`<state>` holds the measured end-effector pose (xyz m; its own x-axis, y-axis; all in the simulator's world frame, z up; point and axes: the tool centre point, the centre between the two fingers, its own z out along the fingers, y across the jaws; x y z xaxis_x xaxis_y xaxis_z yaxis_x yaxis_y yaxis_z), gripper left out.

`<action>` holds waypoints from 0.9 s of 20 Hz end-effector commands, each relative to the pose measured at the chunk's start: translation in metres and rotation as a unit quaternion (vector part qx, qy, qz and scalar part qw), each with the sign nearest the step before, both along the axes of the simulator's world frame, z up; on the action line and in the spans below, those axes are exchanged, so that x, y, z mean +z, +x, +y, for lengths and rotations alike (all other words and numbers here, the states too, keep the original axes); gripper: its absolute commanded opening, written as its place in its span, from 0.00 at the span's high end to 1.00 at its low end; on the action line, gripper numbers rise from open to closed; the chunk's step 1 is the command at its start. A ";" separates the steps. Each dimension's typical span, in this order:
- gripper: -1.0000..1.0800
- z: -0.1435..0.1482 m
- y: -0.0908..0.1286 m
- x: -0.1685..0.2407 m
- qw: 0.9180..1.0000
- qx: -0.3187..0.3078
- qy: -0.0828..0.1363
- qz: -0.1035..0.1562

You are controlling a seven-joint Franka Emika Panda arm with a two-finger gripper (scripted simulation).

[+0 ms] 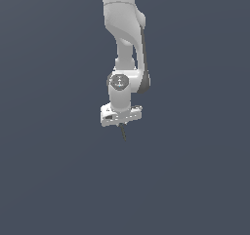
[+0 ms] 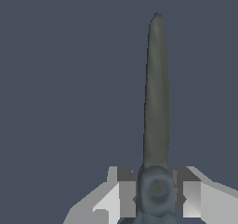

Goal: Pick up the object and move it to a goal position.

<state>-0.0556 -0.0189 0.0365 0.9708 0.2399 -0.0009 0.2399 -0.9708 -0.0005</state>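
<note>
The robot arm (image 1: pixel 124 39) hangs down from the top of the exterior view. At its low end is a white bar with the claw (image 1: pixel 122 124) under it.

The stick (image 1: pixel 123 132) is in the claw. In the exterior view it pokes down below the white bar, a thin dark line leaning a little to that view's right. In the wrist view the stick (image 2: pixel 155 88) is long and grey-green, with its thick end sitting between the two fingers (image 2: pixel 126 190). The fingers are pressed against that end, one on each side, so the claw is clamped on the stick.

Nothing else shows around it, only flat dark grey. I cannot tell if the stick's tip touches the ground or hangs in the air.

I think the picking up is done or nearly done, and the carrying is the step in hand. No goal mark shows in either view, so I cannot say which way it lies. The next move calls for a steady hold while the arm carries the stick, because a thin stick held at one end may swing or slip.
</note>
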 end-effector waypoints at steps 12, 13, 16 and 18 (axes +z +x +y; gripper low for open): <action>1.00 0.022 0.081 0.074 1.000 0.000 0.000 -0.001; 1.00 0.024 0.087 0.079 1.000 0.000 0.000 -0.001; 1.00 0.028 0.103 0.094 1.000 0.000 0.000 -0.001; 1.00 0.031 0.114 0.104 1.000 0.000 0.000 -0.001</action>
<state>0.0503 0.0100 0.1324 0.9709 0.2394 0.0004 0.2394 -0.9709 -0.0009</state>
